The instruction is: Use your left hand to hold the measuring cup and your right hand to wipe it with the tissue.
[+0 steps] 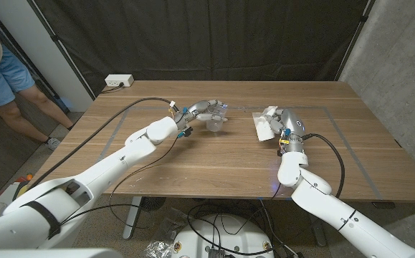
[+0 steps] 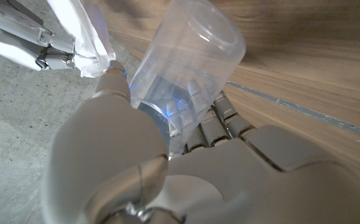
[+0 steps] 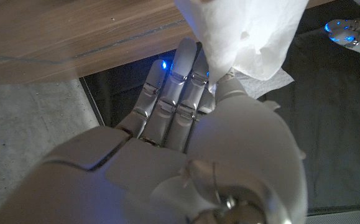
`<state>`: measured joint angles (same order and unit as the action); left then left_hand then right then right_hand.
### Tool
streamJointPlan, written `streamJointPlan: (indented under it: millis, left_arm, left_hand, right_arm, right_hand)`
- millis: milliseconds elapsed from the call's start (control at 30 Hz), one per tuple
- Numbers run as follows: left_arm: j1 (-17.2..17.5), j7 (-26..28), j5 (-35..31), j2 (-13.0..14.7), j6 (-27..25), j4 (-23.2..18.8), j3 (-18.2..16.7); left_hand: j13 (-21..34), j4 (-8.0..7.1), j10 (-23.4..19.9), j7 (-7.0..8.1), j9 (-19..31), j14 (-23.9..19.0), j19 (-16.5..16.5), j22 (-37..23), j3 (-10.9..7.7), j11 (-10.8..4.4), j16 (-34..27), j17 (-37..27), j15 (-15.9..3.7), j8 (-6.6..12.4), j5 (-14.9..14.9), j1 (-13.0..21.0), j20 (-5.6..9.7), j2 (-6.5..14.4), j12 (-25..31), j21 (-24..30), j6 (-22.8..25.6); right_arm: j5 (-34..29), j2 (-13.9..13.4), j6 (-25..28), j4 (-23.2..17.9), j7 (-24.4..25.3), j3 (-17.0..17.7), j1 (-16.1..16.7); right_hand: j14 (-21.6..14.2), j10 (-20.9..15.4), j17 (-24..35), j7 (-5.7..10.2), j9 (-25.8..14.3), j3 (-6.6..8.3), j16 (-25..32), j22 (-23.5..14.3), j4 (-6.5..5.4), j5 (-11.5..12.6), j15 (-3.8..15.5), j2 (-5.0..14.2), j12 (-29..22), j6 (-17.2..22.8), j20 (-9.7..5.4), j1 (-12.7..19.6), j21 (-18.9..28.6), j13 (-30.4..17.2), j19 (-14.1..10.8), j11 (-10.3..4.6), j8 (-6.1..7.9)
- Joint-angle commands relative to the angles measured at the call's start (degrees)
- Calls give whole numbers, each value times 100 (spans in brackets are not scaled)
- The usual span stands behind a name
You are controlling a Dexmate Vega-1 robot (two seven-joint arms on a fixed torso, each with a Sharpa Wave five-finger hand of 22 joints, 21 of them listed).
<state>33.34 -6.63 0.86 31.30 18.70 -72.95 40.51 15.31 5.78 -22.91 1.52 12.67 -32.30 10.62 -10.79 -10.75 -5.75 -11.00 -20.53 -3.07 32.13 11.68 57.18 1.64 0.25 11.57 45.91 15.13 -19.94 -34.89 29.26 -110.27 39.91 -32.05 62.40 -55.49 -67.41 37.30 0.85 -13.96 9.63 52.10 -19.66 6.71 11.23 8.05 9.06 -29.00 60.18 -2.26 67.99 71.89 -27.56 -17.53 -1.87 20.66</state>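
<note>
Closest in, at the table's middle, the left hand (image 1: 201,113) grips the one measuring cup (image 1: 215,123), which sits at about four o'clock from the hand; the cup is clear plastic, its round base facing outward in the left wrist view (image 2: 189,68). At three o'clock from the cup, well apart, the right hand (image 1: 282,123) pinches one white tissue (image 1: 264,127), seemingly between thumb and fingers (image 3: 180,93), above the wooden table (image 1: 214,165).

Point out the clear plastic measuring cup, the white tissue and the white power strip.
clear plastic measuring cup (image 2: 189,59), left wrist view, on its see-through side wall.
white tissue (image 3: 254,34), right wrist view, on its crumpled middle.
white power strip (image 1: 119,82), head view, on its top face.
</note>
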Motion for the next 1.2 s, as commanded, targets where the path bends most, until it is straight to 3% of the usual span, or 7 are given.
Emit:
streamJointPlan:
  millis: [33,333,567,833,967,1133,1200]
  left_arm:
    - [20,314,-463,118,-175,-32,84]
    - [-37,452,-768,148,-227,21,185]
    - [-66,568,-1053,205,-304,-42,261]
    - [-78,558,-1094,234,-293,-44,271]
    - [-73,465,-1054,276,-283,-67,268]
    - [-71,319,-964,321,-234,-72,256]
    - [-66,278,-921,332,-208,-71,243]
  left_hand:
    - [13,-16,14,-13,15,33,-32,-19,30,-17,21,3,-740,-5,41,-40,-4,-12,61,-18,-6]
    - [4,-8,33,-2,20,160,-42,-20,45,-28,62,53,-739,-4,47,-43,1,-37,83,-17,-15]
    - [-6,-5,73,16,25,237,-182,-23,57,-65,71,105,-731,1,57,-51,-2,-51,91,-60,-14]
    - [-17,-11,145,28,30,345,-230,-23,74,-63,86,159,-738,-18,69,-72,-11,-62,87,-71,-78]
    - [-37,-15,353,17,29,549,-310,-19,96,-16,103,245,-715,-118,85,-93,-23,-79,43,-98,-333]
    - [-94,-52,838,-34,-17,1115,-575,2,182,93,115,435,-520,-379,125,-201,-83,-140,-29,-226,-854]
    - [-120,-76,1049,-49,-53,1348,-716,9,225,169,114,512,-406,-503,147,-265,-139,-163,-42,-301,-1048]
  right_arm:
    - [-359,-205,588,-28,-427,-360,-288]
    - [-516,-476,1148,-156,-1235,-698,-603]
    - [-695,-521,1333,-118,-1368,-891,-743]
    - [-809,-625,1760,-212,-2042,-1187,-1070]
    - [-791,-696,1862,-272,-2321,-1277,-1181]
    - [-756,-800,1990,-364,-2660,-1375,-1309]
    - [-758,-837,1997,-388,-2739,-1415,-1346]
  right_hand:
    - [-38,-27,39,89,-26,27,-27,15,-21,30,516,20,44,146,-286,-15,71,-10,2,12,28]
    - [-31,-16,33,116,-15,31,-73,75,-28,30,515,22,67,140,-288,-25,108,-12,23,3,8]
    - [-35,8,34,127,-22,37,-110,131,-37,29,517,23,96,109,-288,-37,137,-6,34,-4,-8]
    - [86,218,-32,230,-43,54,-316,268,-109,17,518,61,219,-77,-308,-121,157,6,180,-60,-83]
    - [227,421,-140,228,-18,56,-506,374,-201,-13,501,88,363,-279,-250,-240,171,73,296,-56,-188]
    - [688,1110,-514,163,70,-51,-1009,654,-452,-38,458,41,805,-984,-74,-703,240,271,580,46,-582]
    - [700,1228,-591,159,92,-75,-1078,710,-474,-37,463,6,878,-1156,-55,-771,240,305,628,70,-673]
